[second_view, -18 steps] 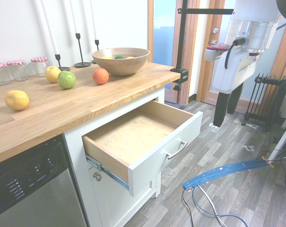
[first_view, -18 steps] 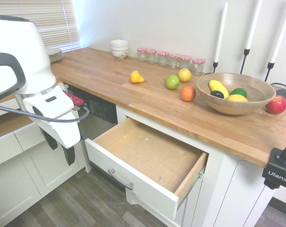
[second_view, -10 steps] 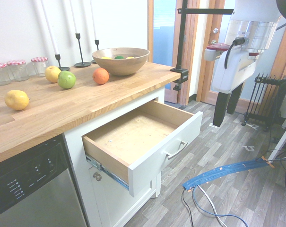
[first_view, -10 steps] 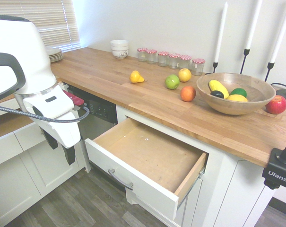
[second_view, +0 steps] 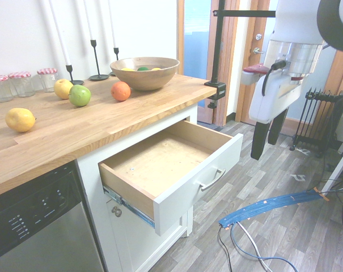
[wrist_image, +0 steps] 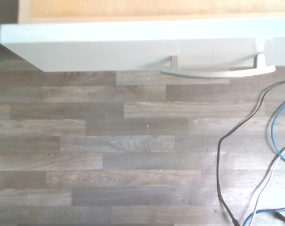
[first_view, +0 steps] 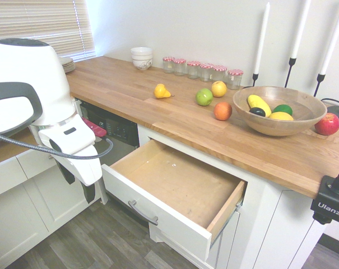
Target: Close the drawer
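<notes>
The drawer (first_view: pixel 175 193) stands pulled out and looks empty. The gripper (second_view: pixel 269 133), fingers apart and holding nothing, hangs beside its handle (second_view: pixel 212 179), not touching.

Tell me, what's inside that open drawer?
Nothing that shows: the drawer has a bare wooden bottom with only a few tiny specks. Its back part is still under the countertop and cannot be seen, and the front panel hides the inner front edge in the first exterior view.

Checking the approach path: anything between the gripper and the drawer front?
Nothing: only bare floor separates the open gripper from the drawer, clearest in the second exterior view.
</notes>
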Controlling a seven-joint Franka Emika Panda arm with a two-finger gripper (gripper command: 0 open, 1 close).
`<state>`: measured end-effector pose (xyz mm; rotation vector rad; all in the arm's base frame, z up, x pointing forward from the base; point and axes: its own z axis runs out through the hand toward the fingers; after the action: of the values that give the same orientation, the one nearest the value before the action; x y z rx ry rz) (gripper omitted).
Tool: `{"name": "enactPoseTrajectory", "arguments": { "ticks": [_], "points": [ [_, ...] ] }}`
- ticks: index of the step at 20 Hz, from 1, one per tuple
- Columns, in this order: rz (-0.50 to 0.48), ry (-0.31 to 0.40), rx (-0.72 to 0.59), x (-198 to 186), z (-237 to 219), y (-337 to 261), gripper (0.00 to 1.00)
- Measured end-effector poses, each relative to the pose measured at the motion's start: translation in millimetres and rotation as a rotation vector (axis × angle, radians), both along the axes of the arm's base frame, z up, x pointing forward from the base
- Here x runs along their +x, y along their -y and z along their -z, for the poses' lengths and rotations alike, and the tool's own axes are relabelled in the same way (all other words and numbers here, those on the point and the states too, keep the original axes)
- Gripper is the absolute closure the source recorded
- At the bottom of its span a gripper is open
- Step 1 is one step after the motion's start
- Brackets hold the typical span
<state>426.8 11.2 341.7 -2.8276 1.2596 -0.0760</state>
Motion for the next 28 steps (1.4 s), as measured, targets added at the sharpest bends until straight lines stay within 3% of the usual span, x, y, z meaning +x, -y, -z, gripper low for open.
{"name": "enactPoseTrajectory", "arguments": {
  "ticks": [14, 19, 28],
  "points": [
    [0.0, -0.064, 0.027, 4.6, 111.8, 31.5, 0.0],
    [-0.058, -0.034, 0.012, 13.9, 139.4, 45.0, 0.0],
    [-0.062, -0.048, -0.006, 49.4, 184.6, 58.1, 0.0]
  ]
}}
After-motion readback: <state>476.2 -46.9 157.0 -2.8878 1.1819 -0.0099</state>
